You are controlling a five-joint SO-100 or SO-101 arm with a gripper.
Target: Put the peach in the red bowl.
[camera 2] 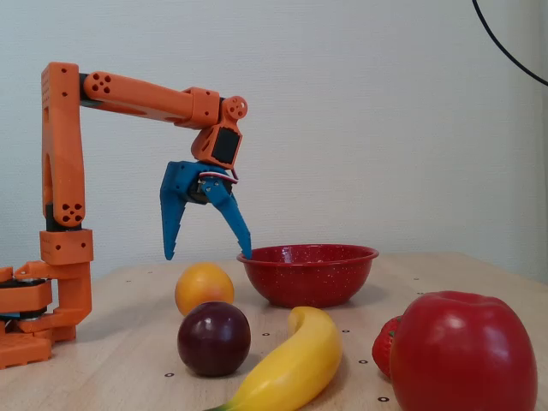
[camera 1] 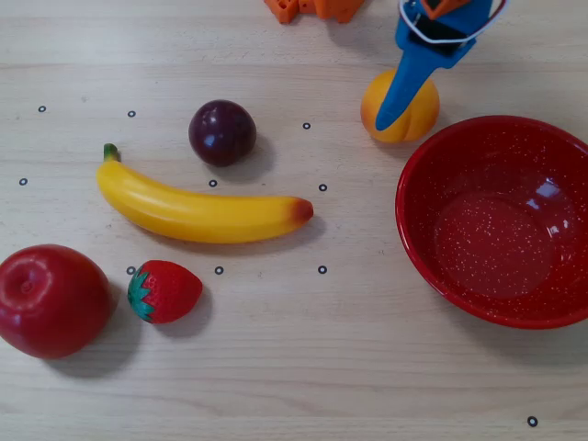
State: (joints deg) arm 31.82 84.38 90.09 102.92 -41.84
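Observation:
The peach [camera 1: 404,118] is a small yellow-orange fruit lying on the wooden table just left of the red bowl's far rim. The red bowl [camera 1: 496,220] is wide, glossy and speckled, with nothing in it. In the overhead view one blue finger [camera 1: 404,84] crosses the peach's top. In the fixed view my gripper [camera 2: 207,254] hangs open just above the peach [camera 2: 204,289]. Its fingertips are spread to either side and touch nothing. The right fingertip is near the red bowl's rim [camera 2: 308,253].
A dark plum [camera 1: 222,132], a banana [camera 1: 202,207], a strawberry [camera 1: 165,290] and a big red apple [camera 1: 50,299] lie left of the bowl. The orange arm base [camera 2: 34,317] stands at the table's far side.

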